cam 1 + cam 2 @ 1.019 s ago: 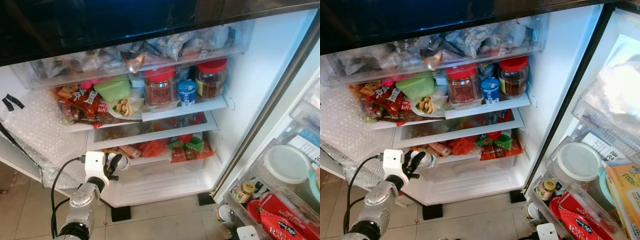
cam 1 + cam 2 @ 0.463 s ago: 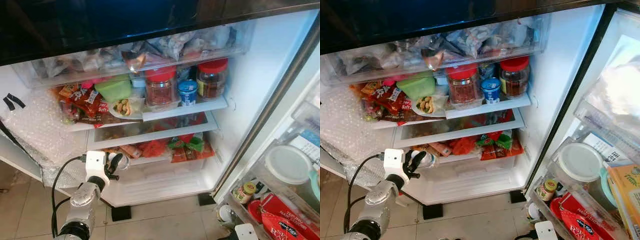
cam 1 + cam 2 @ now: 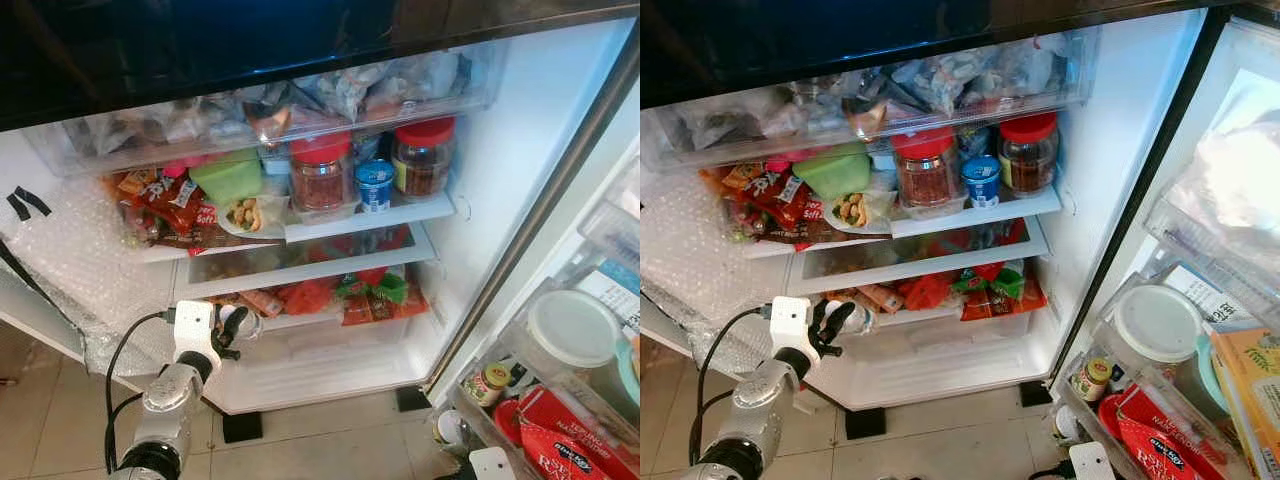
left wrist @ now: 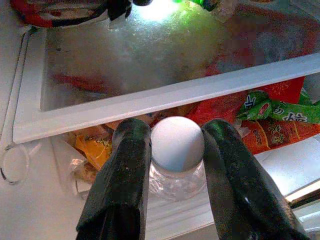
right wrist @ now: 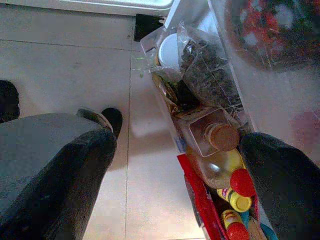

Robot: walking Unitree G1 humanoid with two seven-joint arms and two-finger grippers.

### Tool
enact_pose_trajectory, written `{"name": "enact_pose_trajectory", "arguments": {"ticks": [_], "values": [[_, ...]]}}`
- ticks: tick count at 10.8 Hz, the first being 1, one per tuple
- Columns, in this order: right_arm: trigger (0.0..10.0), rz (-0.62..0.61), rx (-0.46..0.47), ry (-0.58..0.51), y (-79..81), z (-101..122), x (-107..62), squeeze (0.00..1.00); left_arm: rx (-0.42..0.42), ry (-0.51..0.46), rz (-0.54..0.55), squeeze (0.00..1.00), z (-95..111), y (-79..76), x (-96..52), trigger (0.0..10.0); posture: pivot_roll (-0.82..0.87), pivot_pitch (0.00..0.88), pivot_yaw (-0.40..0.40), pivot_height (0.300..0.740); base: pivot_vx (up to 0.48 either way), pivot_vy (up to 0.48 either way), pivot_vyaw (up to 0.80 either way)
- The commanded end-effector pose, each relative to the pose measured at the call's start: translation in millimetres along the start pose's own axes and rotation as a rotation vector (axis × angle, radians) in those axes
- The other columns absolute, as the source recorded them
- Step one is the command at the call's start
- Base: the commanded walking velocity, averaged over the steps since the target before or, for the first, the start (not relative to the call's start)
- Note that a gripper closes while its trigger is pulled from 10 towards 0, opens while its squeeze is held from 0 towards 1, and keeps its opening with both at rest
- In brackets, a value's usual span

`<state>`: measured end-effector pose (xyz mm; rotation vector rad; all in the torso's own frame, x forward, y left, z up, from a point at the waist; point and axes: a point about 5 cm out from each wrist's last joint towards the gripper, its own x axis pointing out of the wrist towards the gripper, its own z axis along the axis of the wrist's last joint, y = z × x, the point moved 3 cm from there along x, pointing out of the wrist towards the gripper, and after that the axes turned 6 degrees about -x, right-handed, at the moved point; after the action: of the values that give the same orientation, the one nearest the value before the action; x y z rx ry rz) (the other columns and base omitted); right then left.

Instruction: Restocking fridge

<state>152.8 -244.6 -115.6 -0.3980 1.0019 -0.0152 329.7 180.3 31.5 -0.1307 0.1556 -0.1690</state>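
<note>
My left gripper [image 3: 232, 328] is at the lower left of the open fridge [image 3: 480, 130], in front of the bottom shelf. It is shut on a small clear bottle with a white cap [image 4: 176, 149], one black finger [image 4: 127, 165] on each side of the neck. The bottle [image 3: 856, 318] points toward the snack packets [image 3: 372, 292] on the lower shelf. Off to the right, my right gripper [image 5: 175, 145] is open over the tiled floor, with nothing between its fingers. It hangs beside the door bins.
The middle shelf holds two red-lidded jars [image 3: 320, 175], a blue cup [image 3: 375, 185], a green tub [image 3: 228, 175] and snack bags. Bubble wrap [image 3: 70, 260] hangs at the left. Door bins [image 3: 570, 330] with tubs and bottles [image 5: 220, 150] stand at the right, and tiled floor [image 3: 330, 440] lies below.
The left gripper with the bottle has edged very slightly to the right. Nothing else has visibly changed.
</note>
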Motion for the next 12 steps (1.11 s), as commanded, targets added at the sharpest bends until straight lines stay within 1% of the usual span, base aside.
{"name": "enact_pose_trajectory", "arguments": {"ticks": [1,7,11,12], "values": [[10.0,0.014,0.013,0.026,2.8,-6.8,-1.3,0.00,0.010,-0.002,0.006,0.00,0.9,2.4,-0.3,10.0,-0.02,0.102,0.104,0.740,0.240,0.000,0.00],[10.0,0.023,0.016,0.027,2.7,-6.5,-1.1,0.00,0.006,-0.001,0.008,0.00,0.4,1.1,0.5,10.0,-0.02,0.105,0.101,0.740,0.251,0.000,0.00],[10.0,0.034,0.021,0.027,3.7,-6.7,-1.1,0.00,0.000,-0.005,0.000,0.00,-0.3,-1.3,0.2,10.0,-0.02,0.105,0.101,0.740,0.000,0.000,0.00],[10.0,0.041,0.040,0.023,4.5,-6.4,-1.2,0.00,0.002,-0.006,-0.001,0.00,-0.1,-1.3,0.5,10.0,-0.02,0.106,0.102,0.740,0.000,0.000,0.00]]}}
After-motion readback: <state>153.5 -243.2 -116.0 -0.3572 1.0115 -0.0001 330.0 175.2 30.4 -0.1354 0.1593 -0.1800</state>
